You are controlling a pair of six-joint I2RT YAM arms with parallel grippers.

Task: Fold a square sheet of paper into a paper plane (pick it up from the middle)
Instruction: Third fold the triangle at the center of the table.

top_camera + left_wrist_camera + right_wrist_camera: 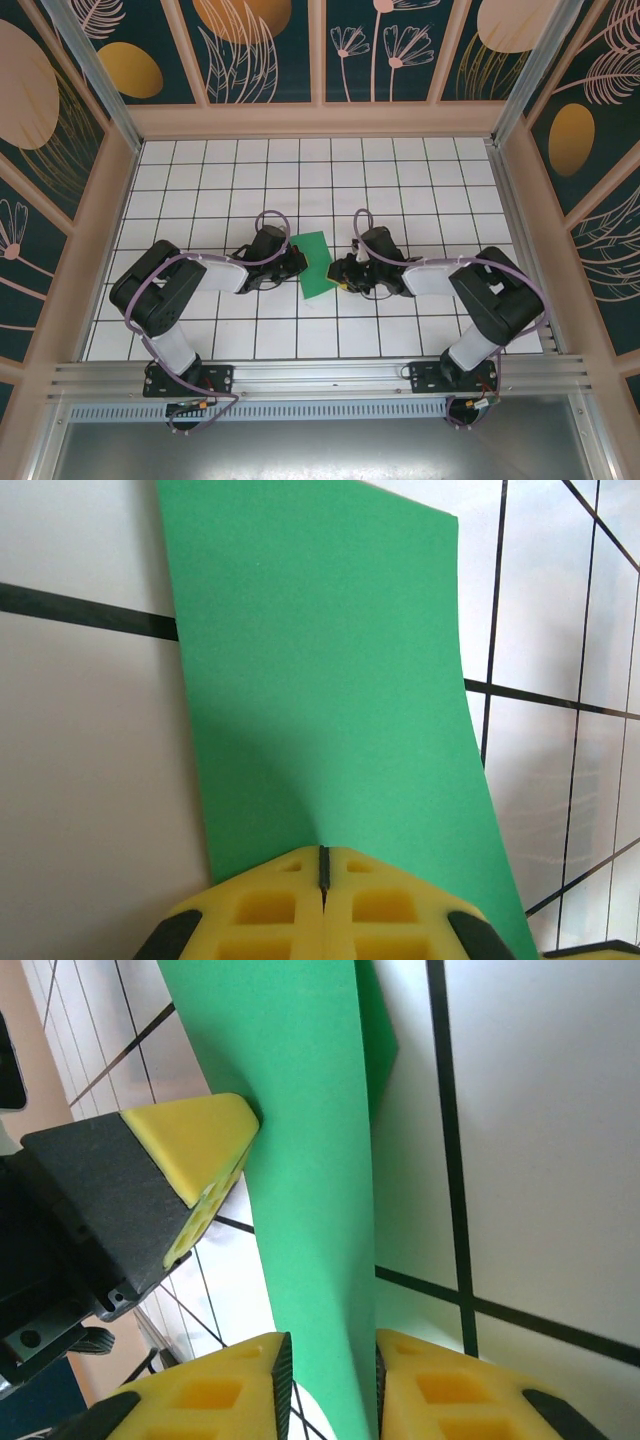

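- The paper (316, 262) is at the middle of the table (420, 180).
- The left gripper (323, 855) is at the paper's left edge, jaws together, pinching it.
- The right gripper (330, 1350) is at the paper's right edge, jaws slightly apart with the paper between them.
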